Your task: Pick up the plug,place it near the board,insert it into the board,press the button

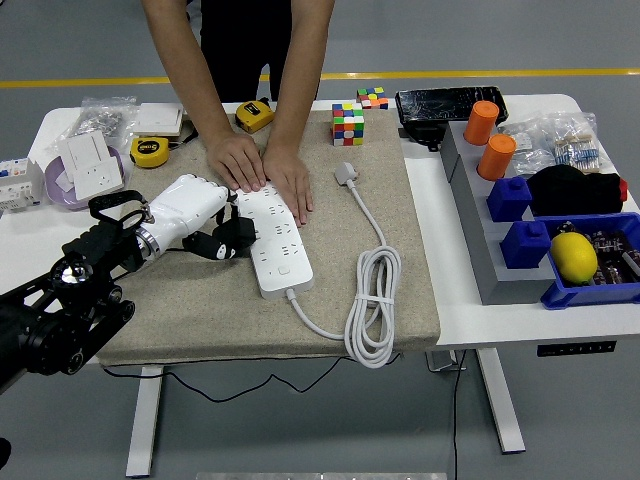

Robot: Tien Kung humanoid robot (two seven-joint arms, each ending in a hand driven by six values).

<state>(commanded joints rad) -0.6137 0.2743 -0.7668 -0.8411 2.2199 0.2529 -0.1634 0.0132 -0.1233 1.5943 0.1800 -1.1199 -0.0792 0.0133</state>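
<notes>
The person (240, 40) standing at the far side of the power strip (275, 240) is being cut off at about the waist by the top edge. The person's hands (262, 172) are covering the strip's far end. The left hand (195, 215) is lying against the strip's left side; its dark fingertips (232, 238) are masking whatever sits beneath them, so any grasp cannot be confirmed. The left arm (60, 320) is running out past the left edge.
</notes>
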